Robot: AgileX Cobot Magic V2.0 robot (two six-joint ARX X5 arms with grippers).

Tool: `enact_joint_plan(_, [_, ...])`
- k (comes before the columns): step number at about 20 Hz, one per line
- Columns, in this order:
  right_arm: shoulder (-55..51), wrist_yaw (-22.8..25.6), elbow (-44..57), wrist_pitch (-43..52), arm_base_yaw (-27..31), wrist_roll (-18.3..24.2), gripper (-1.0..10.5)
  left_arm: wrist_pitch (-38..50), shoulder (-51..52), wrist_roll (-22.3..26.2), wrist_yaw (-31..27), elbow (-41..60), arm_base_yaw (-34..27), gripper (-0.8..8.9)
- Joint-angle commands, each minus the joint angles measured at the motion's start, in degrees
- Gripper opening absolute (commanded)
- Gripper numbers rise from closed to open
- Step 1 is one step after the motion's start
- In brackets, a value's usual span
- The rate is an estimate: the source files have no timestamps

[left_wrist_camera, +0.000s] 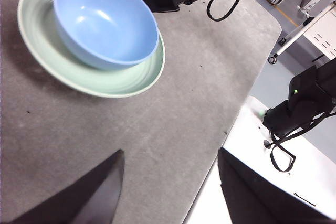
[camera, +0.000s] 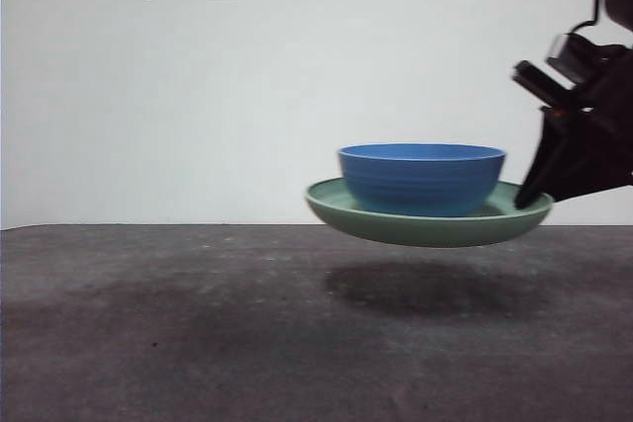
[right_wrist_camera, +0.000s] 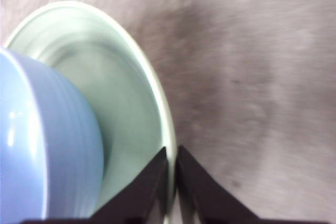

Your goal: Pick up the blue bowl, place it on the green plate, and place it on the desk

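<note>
The glossy blue bowl (camera: 421, 178) already sits on the pale green plate (camera: 428, 226), whose rim the right gripper (right_wrist_camera: 171, 174) pinches above the dark matte desk (camera: 198, 323); setting down remains, while the left gripper (left_wrist_camera: 170, 182) gapes, idle.

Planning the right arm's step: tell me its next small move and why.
Probably carry the plate left while lowering it. The right hand pinches the green plate by its rim, the blue bowl already sits in it, and the plate hangs above the desk over its shadow.

Right end effector (right_wrist_camera: 172, 174) pinched closed, left end effector (left_wrist_camera: 170, 182) spread, idle
</note>
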State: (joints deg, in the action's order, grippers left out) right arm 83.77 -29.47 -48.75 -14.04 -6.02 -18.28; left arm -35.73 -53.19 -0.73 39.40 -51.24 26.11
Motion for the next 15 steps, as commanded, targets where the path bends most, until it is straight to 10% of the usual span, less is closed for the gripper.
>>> enact_joint_plan(1, [0.7, 1.6, -2.0, 2.2, -3.5, -2.8, 0.1, 0.6, -0.3, 0.3, 0.5, -0.5, 0.3, 2.88])
enact_joint_plan(15, [15.9, 4.5, -7.3, 11.3, -12.4, -10.3, 0.1, 0.6, -0.3, 0.3, 0.5, -0.5, 0.3, 2.88])
